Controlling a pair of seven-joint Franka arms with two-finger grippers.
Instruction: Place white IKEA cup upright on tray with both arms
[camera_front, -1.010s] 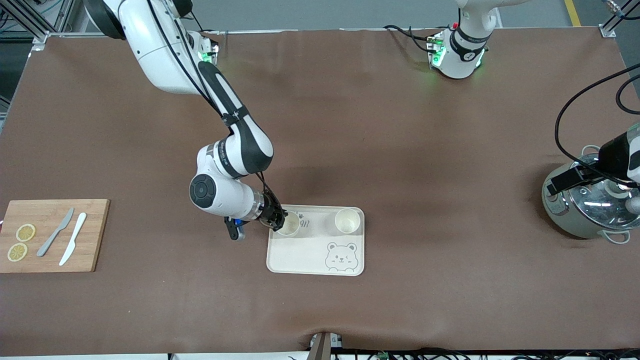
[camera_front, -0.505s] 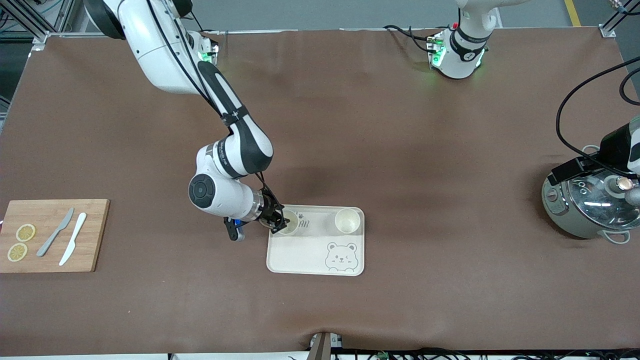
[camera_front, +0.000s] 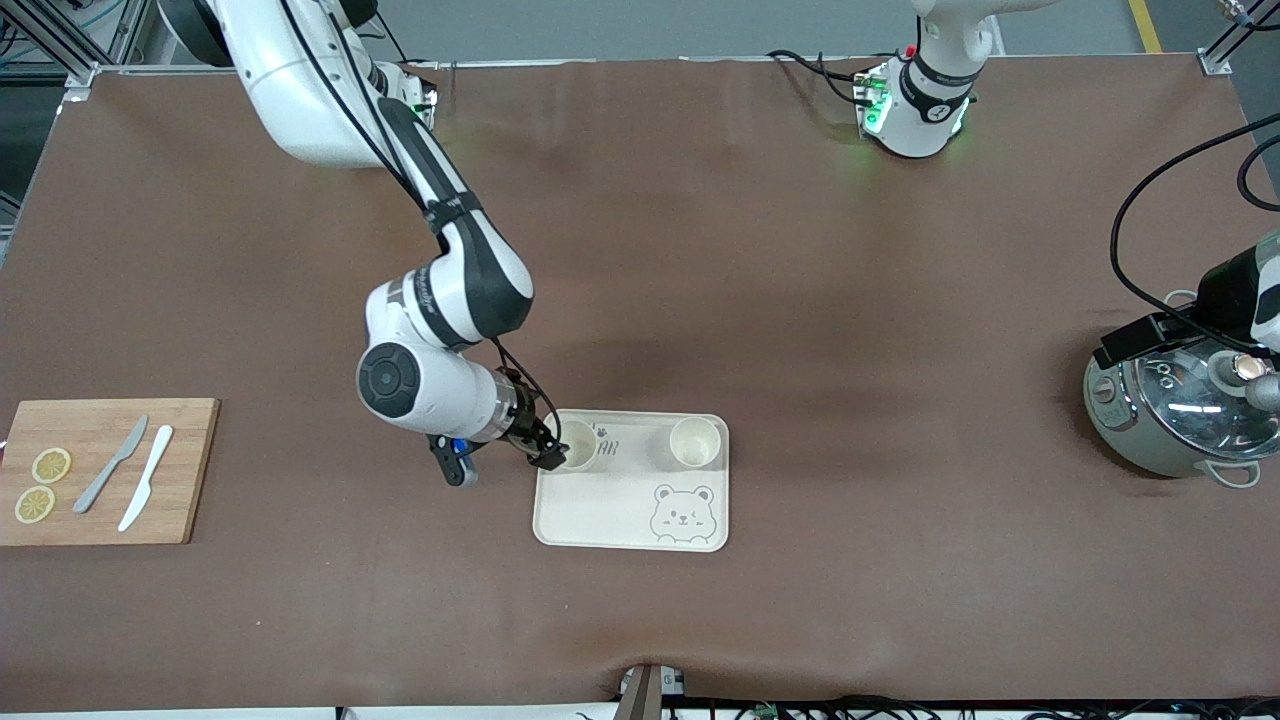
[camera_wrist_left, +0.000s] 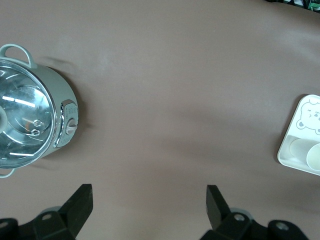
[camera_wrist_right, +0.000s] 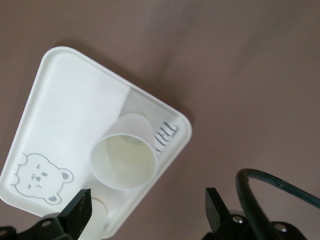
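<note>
The cream bear tray (camera_front: 610, 515) lies mid-table. Two white cups stand upright on it, along its edge farther from the front camera. One cup (camera_front: 578, 445) is on the tray's right-arm side and the other cup (camera_front: 695, 441) on its left-arm side. My right gripper (camera_front: 545, 452) is open and empty, just off the first cup at the tray's edge. In the right wrist view that cup (camera_wrist_right: 124, 157) stands clear of my right gripper (camera_wrist_right: 146, 200), by the tray's lettering (camera_wrist_right: 165, 135). My left gripper (camera_wrist_left: 148, 192) is open and empty, up over bare table beside the pot.
A grey-green pot with a glass lid (camera_front: 1180, 410) stands at the left arm's end, partly under the left arm (camera_front: 1235, 295). A wooden cutting board (camera_front: 100, 470) with two knives and lemon slices lies at the right arm's end.
My right gripper has let go of the cup and drawn back toward the right arm's end. The cup stays upright on the tray. The left arm shifted slightly over the pot.
</note>
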